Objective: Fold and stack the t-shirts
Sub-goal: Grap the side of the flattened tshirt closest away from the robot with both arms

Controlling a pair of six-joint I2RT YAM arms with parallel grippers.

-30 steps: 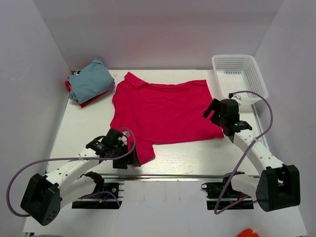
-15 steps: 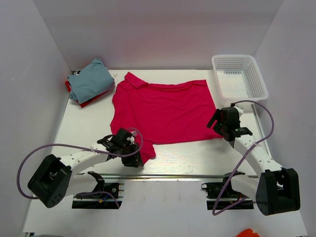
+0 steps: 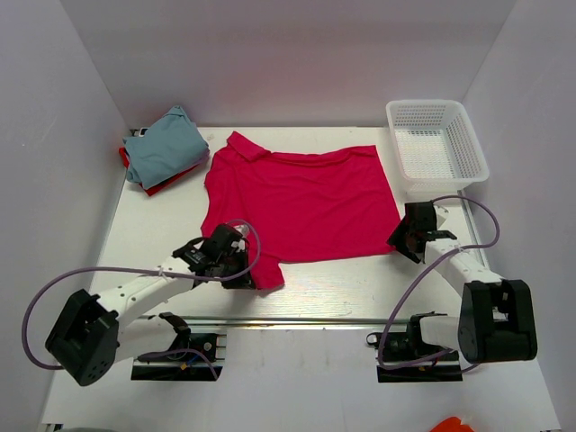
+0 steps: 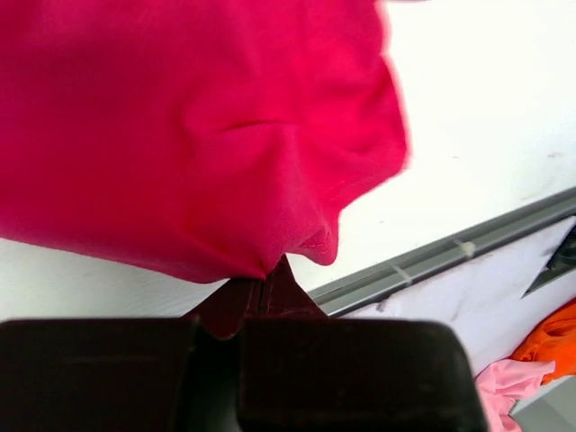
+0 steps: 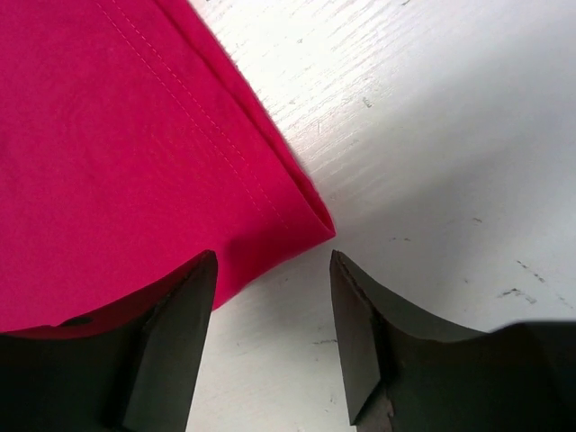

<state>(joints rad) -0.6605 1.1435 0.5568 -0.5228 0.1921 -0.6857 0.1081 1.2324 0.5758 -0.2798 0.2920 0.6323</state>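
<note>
Because the left gripper has only a small pucker of the pink shirt's near-left corner, that cloth could, I judge, slip free once it lifts. If the right gripper closes where it is, it may catch just the tip of the near-right hem corner, and the fold would go up lopsided.

Beyond the pink shirt's far-left corner, the blue-grey shirt lies on the red shirt, both apparently folded. The left gripper's jaws are pressed together with a tuck of pink cloth caught between them. The pink shirt lies spread flat. At its near-right corner the right gripper stands moderately wide and holds nothing, with one finger over the cloth and the other over bare table. Whether either finger touches, I cannot tell. A basket sits beyond the far-right corner.
</note>
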